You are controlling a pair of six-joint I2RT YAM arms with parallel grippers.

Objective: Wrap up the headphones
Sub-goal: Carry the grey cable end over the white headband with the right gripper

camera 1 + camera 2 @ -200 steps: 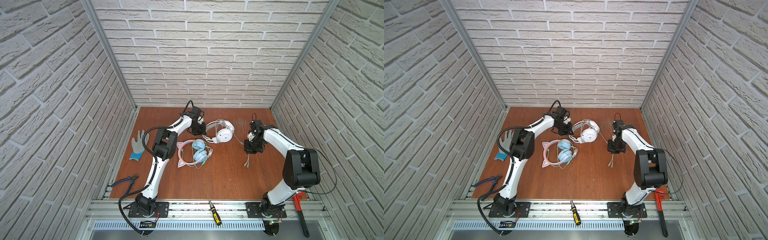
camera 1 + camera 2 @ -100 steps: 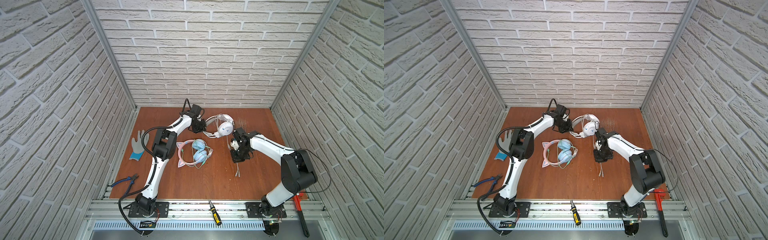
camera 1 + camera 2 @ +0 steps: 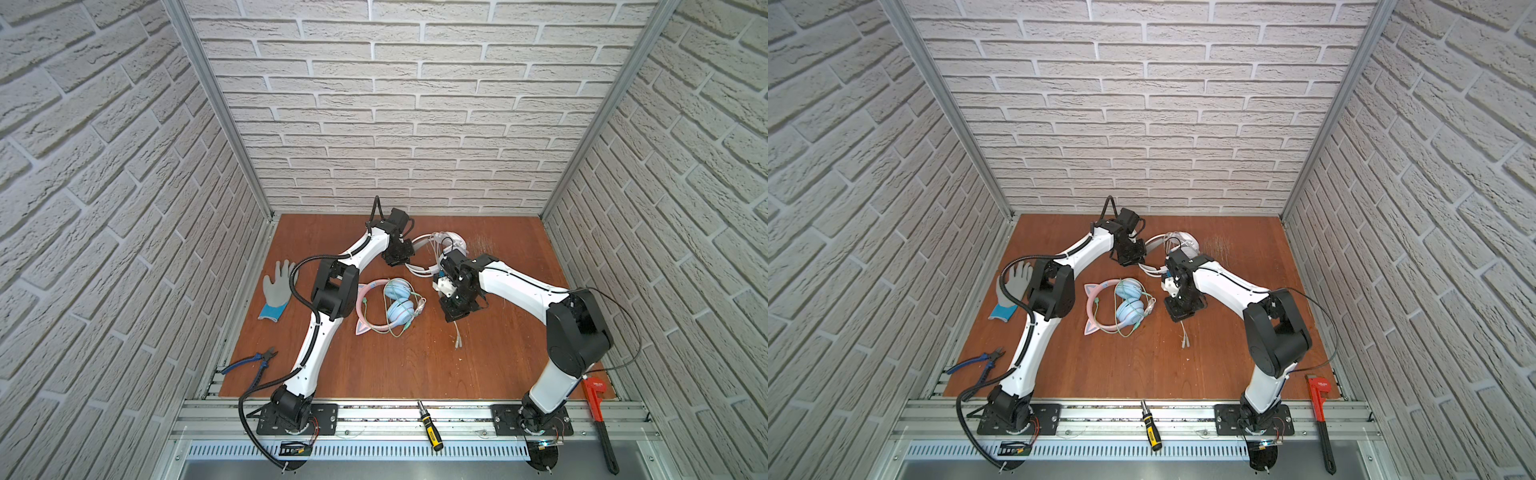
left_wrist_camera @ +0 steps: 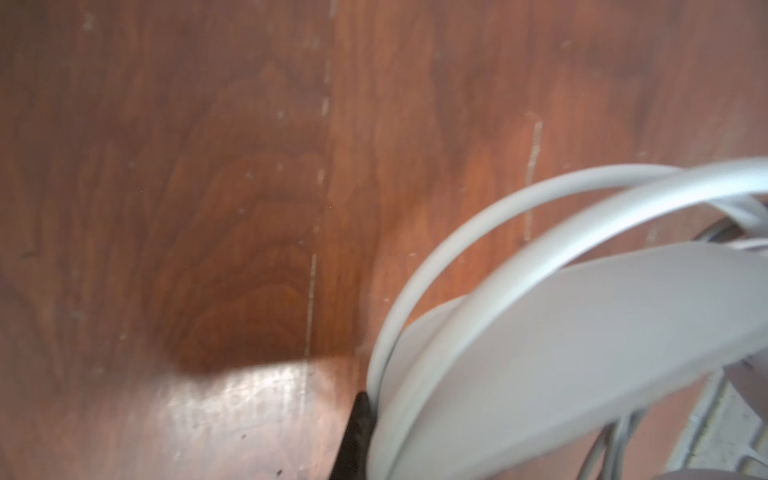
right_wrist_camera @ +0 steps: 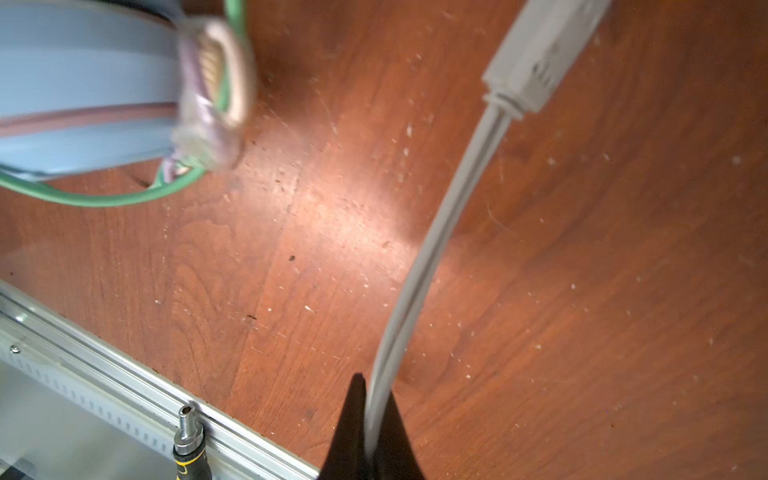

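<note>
Two pairs of headphones are on the wooden table (image 3: 415, 374), and the white headphones (image 3: 455, 244) are the pair being worked. They sit toward the back of the table, between the two arms. The left gripper (image 3: 398, 259) is clamped tight on their headband (image 4: 582, 332). I cannot tell whether the cups rest on the wood or hang just clear of it. Several strands of white cable (image 5: 436, 232) already cross the band, so the winding step looks to be under way.

The right gripper (image 5: 372, 424) is pinched closed on that cable a little way from its end. The plug (image 3: 458, 343) trails below it toward the table.

The pink-banded headphones (image 3: 386, 305) lie nearer the front, just beside the left arm's elbow. Their green cable (image 5: 104, 199) is looped loosely about the light-blue cups.

The next move probably falls to the right arm. It would carry the remaining tail around the white band under light tension while the left grip keeps the frame steady. Little cable appears to be left, so the plug end will soon need tucking in.

A glove (image 3: 276, 286) and pliers (image 3: 249, 365) lie on the table near its left edge, well apart from the work. A screwdriver (image 3: 430, 426) rests on the front rail.
</note>
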